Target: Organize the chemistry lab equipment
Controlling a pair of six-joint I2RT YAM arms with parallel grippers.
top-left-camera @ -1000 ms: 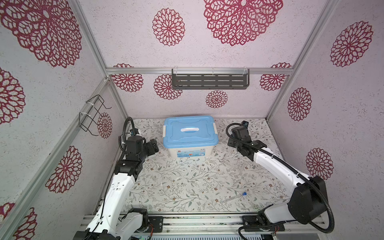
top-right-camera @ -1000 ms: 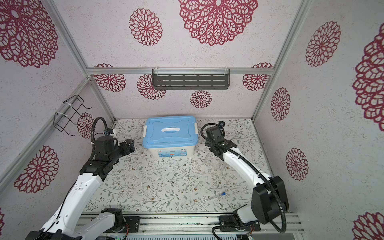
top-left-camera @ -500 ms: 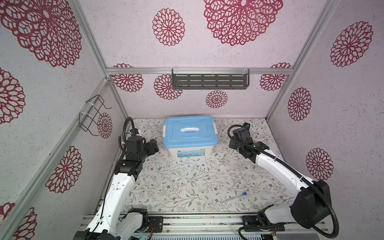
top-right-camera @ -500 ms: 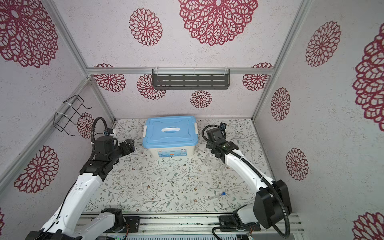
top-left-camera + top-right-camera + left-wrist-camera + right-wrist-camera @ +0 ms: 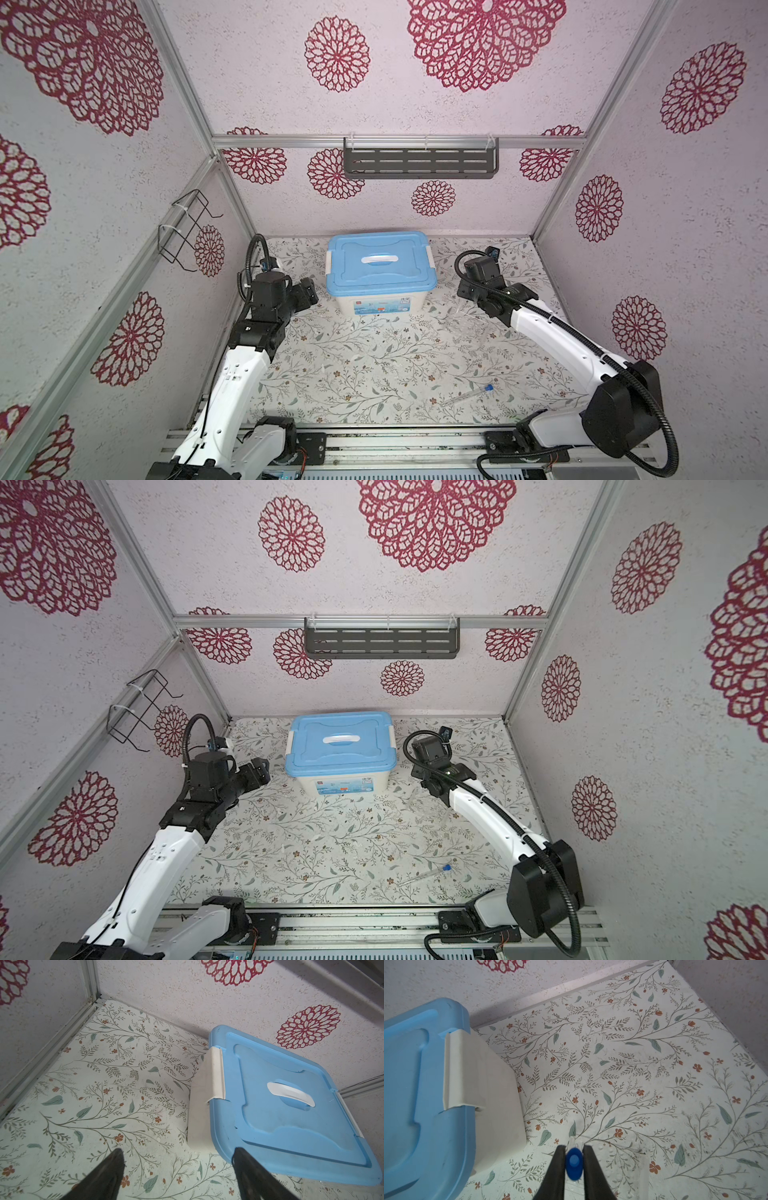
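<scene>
Nearest you, on the near right of the floral table [image 5: 365, 353], one clear blue-capped tube [image 5: 465, 397] lies flat and alone. Its cap points right and slightly away. Both top views show it, well apart from either arm.

Farther in on the right, your right gripper [image 5: 574, 1147] has its jaws pinched on a second blue-capped tube [image 5: 573, 1160]. The cap sits between the fingers and the clear body runs down toward the table. Just beside it the wrist view shows a faint clear rack [image 5: 643, 1166]; you cannot tell whether the tube's tip touches it. In both top views this gripper is hidden under its own wrist.

On the left, at about the same depth, your left gripper [image 5: 178, 1154] is spread wide with nothing between its fingers [image 5: 116, 1160]. It hovers over bare table just beside the near-left corner of the white bin [image 5: 380, 305].

The bin stands at the far middle of the table, with its blue lid [image 5: 380, 266] on and the white side latches folded down. Beyond it a dark slotted shelf [image 5: 419, 162] hangs on the far wall, and a wire basket [image 5: 187, 228] hangs on the left wall.
</scene>
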